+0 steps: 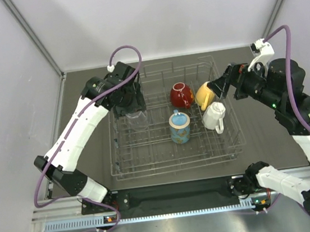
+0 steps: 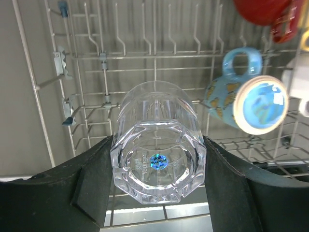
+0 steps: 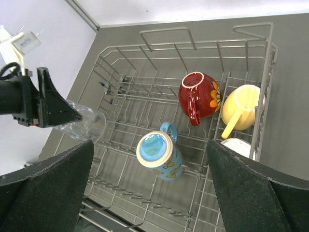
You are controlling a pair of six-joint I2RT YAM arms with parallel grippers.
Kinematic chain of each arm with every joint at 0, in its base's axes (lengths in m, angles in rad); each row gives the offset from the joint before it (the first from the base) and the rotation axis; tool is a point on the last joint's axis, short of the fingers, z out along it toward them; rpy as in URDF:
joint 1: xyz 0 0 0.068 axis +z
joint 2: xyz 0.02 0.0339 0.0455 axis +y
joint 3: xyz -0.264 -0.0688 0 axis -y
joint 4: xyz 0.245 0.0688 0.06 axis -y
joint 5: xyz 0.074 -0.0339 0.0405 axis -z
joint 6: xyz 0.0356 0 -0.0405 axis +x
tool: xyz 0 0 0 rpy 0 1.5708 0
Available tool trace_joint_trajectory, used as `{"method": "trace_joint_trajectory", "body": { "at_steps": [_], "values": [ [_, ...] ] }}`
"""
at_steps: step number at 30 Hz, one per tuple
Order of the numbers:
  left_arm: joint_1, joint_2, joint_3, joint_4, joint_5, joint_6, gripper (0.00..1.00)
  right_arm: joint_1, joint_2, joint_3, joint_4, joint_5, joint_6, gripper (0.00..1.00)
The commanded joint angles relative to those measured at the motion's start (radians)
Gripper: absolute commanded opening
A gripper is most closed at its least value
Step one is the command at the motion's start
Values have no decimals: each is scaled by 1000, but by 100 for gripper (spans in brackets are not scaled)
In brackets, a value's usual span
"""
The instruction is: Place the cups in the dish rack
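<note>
Top view: dish rack (image 1: 173,169), right half crowded. Red cup (image 1: 181,94), yellow mug (image 1: 204,95) and white mug (image 1: 214,115) sit close together, with the blue mug (image 1: 179,127) at centre. Left arm (image 1: 83,127) and clear glass (image 1: 137,120) fill the upper left. Lower-left floor and front row free, upright tines only. Blue-to-white gap looks narrow, hard to judge.

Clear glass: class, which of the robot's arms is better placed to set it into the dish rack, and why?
Left. The left gripper grips the clear glass over the dish rack. The right gripper is open, empty, beside the yellow mug.
</note>
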Motion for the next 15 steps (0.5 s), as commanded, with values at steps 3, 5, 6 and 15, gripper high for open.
{"method": "trace_joint_trajectory", "body": {
  "at_steps": [3, 5, 6, 15],
  "values": [
    [6, -24, -63, 49, -14, 8, 0, 12, -4, 37, 4, 15, -11, 100],
    [11, -21, -92, 67, -9, 7, 0, 12, -4, 37, 6, 15, -14, 100],
    [11, -16, -101, 75, -3, 4, 0, 12, -4, 39, 6, 13, -17, 100],
    [15, -15, -198, 151, -6, -2, 0, 12, -13, 36, -3, 21, -31, 100]
  ]
}}
